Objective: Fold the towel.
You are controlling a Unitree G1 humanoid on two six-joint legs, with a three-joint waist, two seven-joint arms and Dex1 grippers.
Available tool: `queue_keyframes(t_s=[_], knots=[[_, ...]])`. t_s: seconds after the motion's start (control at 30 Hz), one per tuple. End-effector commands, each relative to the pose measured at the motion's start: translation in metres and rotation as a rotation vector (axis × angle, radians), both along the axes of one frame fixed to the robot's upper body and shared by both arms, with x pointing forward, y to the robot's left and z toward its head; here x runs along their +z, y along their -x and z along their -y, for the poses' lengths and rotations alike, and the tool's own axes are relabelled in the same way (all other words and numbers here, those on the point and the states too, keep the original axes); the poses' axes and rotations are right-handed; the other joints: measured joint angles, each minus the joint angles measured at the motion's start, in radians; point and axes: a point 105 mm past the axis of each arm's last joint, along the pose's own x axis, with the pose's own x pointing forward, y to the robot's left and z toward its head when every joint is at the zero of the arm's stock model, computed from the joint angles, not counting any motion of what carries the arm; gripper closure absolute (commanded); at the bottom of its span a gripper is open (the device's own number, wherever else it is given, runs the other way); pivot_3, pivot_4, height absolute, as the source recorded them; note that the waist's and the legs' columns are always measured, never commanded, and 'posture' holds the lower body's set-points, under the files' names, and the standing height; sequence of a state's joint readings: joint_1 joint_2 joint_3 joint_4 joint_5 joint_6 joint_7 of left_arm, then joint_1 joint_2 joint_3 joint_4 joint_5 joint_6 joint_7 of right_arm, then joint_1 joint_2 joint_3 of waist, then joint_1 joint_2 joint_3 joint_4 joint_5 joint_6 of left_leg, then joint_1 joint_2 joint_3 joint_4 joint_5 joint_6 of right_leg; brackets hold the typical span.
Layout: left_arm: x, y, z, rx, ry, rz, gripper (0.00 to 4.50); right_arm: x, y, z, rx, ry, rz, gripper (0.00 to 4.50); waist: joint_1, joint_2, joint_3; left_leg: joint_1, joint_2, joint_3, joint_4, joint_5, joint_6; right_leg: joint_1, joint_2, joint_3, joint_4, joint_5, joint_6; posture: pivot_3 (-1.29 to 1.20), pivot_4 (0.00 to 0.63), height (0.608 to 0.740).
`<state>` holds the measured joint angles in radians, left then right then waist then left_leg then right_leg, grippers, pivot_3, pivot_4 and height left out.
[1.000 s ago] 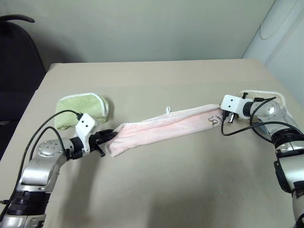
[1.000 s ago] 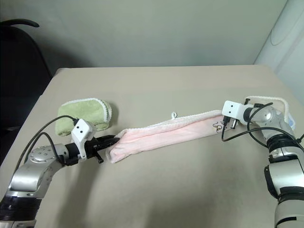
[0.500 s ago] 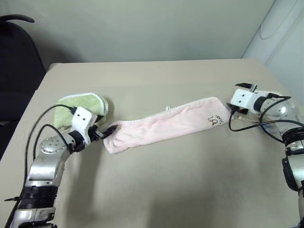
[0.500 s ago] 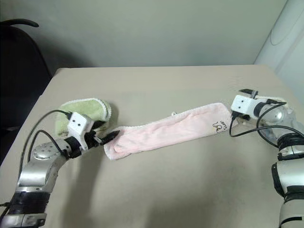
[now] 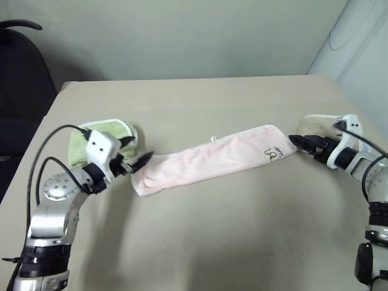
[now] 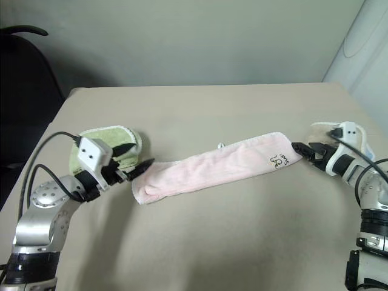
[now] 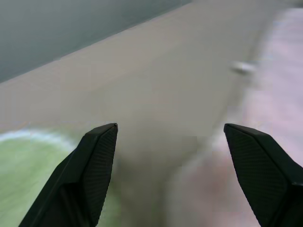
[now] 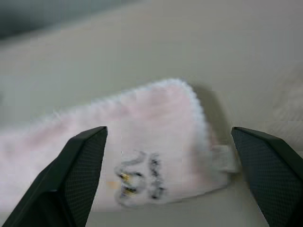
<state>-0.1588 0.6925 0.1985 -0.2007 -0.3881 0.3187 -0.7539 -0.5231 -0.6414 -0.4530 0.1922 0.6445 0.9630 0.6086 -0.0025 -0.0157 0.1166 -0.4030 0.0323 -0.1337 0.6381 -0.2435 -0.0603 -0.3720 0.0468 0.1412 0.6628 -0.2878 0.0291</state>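
Near the desk's left edge lies a folded light green terry cloth (image 5: 106,138), and just in front of it hovers the left tool (image 5: 140,159), its black fingers spread wide with nothing between them. A second ago it was pinching the left end of the pale pink terry towel with white stitched edging (image 5: 212,159); it has since let go and lifted a little, its tip now just off that end.

The pink towel lies flat as a long narrow band across the middle of the beige desk (image 5: 200,236), slanting from the left tool up towards the right edge, with its small dark embroidered mark (image 5: 277,152) near the right end. Earlier it hung stretched between the two tools; now it rests fully on the surface, so the lengthwise fold looks set down and finished.

The right tool (image 5: 301,143) has likewise released the towel's right end and drawn back towards the right edge, fingers wide apart and empty, pointing at the marked end. Behind it, at the right edge, sits a pale beige cloth with white edging (image 5: 321,123).

I judge the next step to be folding the band end to end. There is broad bare desk both in front of the towel and behind it up to the far edge; room is tight only at the two ends, beside the green and beige cloths.
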Motion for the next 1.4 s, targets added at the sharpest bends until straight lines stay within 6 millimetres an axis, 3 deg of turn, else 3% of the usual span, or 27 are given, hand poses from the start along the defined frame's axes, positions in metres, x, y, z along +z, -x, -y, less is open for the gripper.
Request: queue_keyframes(t_s=[0.03,0.23,0.47,0.87,1.03,1.3,1.33,1.4], knots=[[0.003,0.012,0.021,-0.122,-0.041,-0.001,0.61,-0.001,0.011,0.000,-0.042,-0.177,-0.082,0.06,0.002,0.000,0.000,0.000,0.000,0.000,0.000,0.000,0.001,0.000,0.000,0.000,0.000,0.000,0.000,0.00,0.150,0.740],[-0.015,0.027,0.039,-0.234,-0.150,-0.041,0.61,-0.031,0.012,-0.006,-0.104,-0.298,-0.250,0.06,0.001,0.000,0.000,0.001,0.000,-0.001,0.000,-0.002,0.003,0.000,0.000,0.000,0.001,0.000,0.001,0.00,0.150,0.740],[-0.021,0.031,0.046,-0.258,-0.157,-0.046,0.61,-0.053,-0.003,-0.007,-0.189,-0.357,-0.325,0.06,-0.004,-0.001,-0.001,0.003,0.000,-0.001,0.000,-0.007,0.012,0.000,0.000,0.000,0.002,0.000,0.001,0.00,0.150,0.740],[-0.025,0.032,0.053,-0.272,-0.147,-0.050,0.61,-0.060,-0.049,-0.022,-0.228,-0.381,-0.310,0.06,-0.015,-0.005,-0.004,0.004,0.000,-0.002,0.002,-0.008,0.013,0.003,0.000,-0.001,0.003,0.000,0.001,0.00,0.150,0.740],[-0.025,0.034,0.052,-0.261,-0.145,-0.047,0.61,-0.058,-0.050,-0.018,-0.240,-0.380,-0.301,1.33,-0.016,-0.005,-0.005,0.004,0.000,-0.003,0.003,-0.008,0.013,0.003,0.000,-0.001,0.003,0.000,0.001,0.00,0.150,0.740],[-0.028,0.036,0.050,-0.248,-0.142,-0.050,0.61,-0.031,-0.038,0.008,-0.266,-0.356,-0.200,4.21,-0.012,-0.004,-0.004,0.003,0.000,-0.003,0.002,-0.008,0.013,0.002,0.000,-0.001,0.002,0.000,0.000,0.00,0.150,0.740],[-0.028,0.036,0.050,-0.248,-0.142,-0.049,0.61,-0.024,-0.036,0.012,-0.270,-0.344,-0.175,4.46,-0.009,-0.004,-0.004,0.003,0.000,-0.003,0.002,-0.008,0.013,0.002,0.000,-0.001,0.002,0.000,0.001,0.00,0.150,0.740],[-0.028,0.034,0.050,-0.249,-0.142,-0.047,0.61,-0.009,-0.032,0.022,-0.276,-0.322,-0.120,4.46,-0.005,-0.003,-0.003,0.003,-0.001,-0.003,0.001,-0.008,0.013,0.002,0.000,-0.001,0.002,0.000,0.000,0.00,0.150,0.740]])
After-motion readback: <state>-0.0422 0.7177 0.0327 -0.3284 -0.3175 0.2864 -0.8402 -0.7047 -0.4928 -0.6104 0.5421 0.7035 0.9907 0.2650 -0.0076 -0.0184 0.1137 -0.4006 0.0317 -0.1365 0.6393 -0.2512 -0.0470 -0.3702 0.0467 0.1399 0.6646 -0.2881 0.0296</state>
